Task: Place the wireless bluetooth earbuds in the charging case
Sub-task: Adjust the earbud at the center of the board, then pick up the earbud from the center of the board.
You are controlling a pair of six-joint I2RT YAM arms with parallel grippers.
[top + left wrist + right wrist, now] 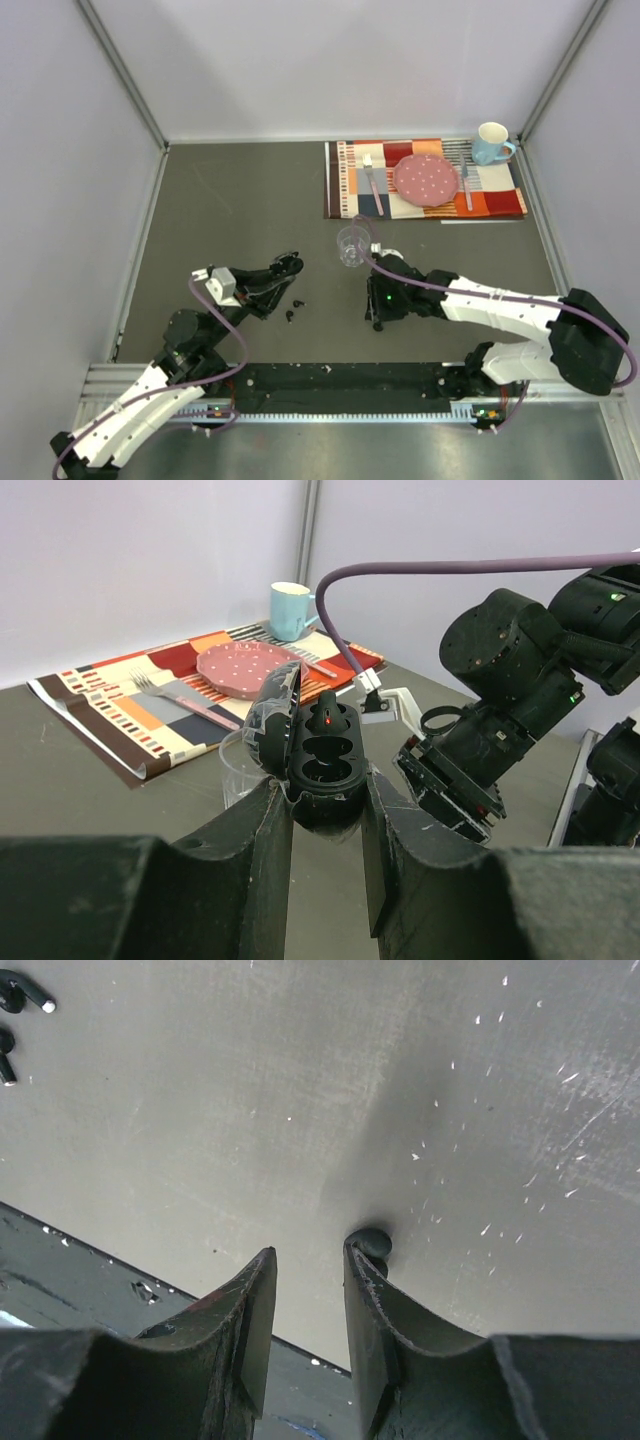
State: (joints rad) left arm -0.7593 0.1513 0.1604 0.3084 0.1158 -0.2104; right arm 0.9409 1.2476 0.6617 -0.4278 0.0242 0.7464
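Judging from the tabletop (230, 200) downward, I'd call this job barely begun. My left jaws are clenched on the charging case (322, 802), which is presented with its lid swung open. My right jaws are released, with a narrow gap between them and nothing in it, tips pointing down at the tabletop near its front edge.

From overhead I see two earbuds (298, 303) lying loose just beside the case, so those at least are not yet seated.

The left wrist camera gives me what overhead cannot: the case's two sockets. The lower one looks empty. The upper shows a red light and perhaps a bud, though I cannot be sure.

The right wrist camera shows another earbud (372, 1243) on the tabletop, right at one fingertip, outside the gap and ungrasped.
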